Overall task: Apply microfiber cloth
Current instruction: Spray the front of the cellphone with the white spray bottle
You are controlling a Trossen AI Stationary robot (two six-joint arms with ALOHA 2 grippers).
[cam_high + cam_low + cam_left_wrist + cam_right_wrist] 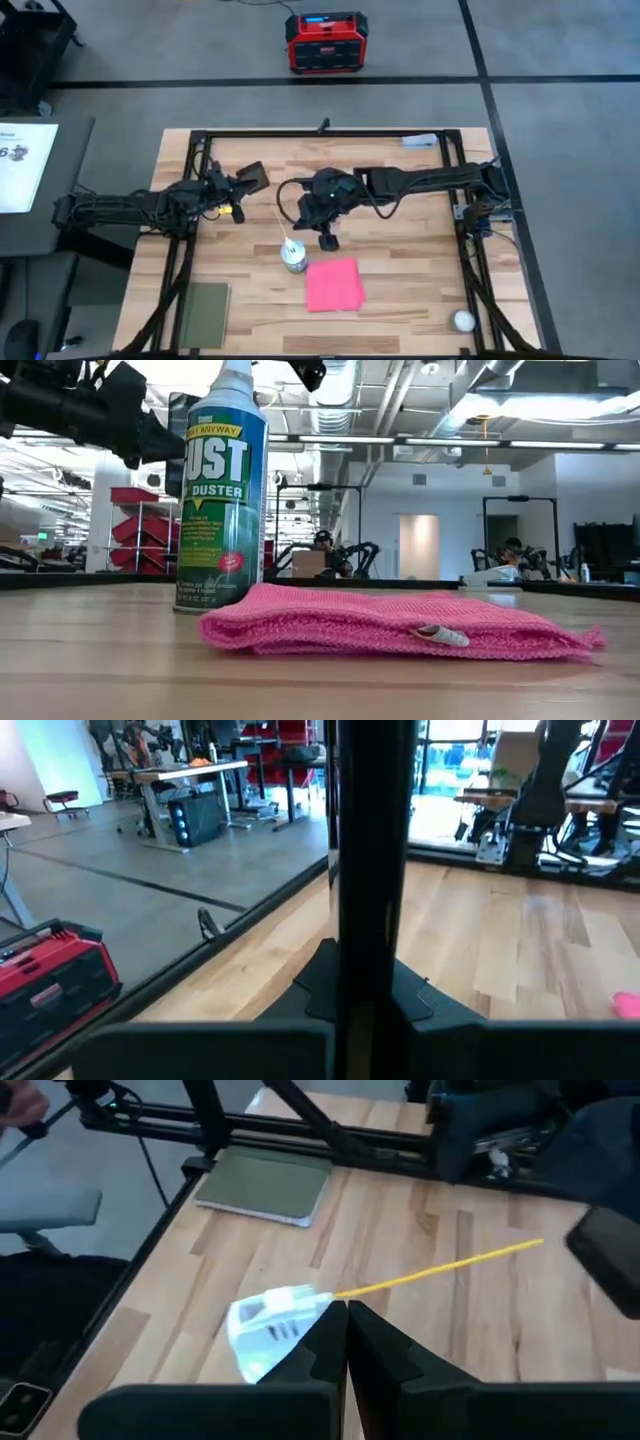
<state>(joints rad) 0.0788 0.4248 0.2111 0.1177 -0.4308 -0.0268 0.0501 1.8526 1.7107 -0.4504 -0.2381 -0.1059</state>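
The left gripper [240, 182], at centre left, clamps the phone [253, 177] clear of the table [400, 300], while the right gripper [327, 240], fingers closed and empty, hovers beside the top of the duster can, near the pink cloth [334, 284] lying lower centre.

Right gripper [327, 241] fingers closed (left gripper [252, 178] raised, clamped)

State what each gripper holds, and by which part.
The left gripper holds the phone by one end, clamped between its fingers. The right gripper is shut and holds nothing.
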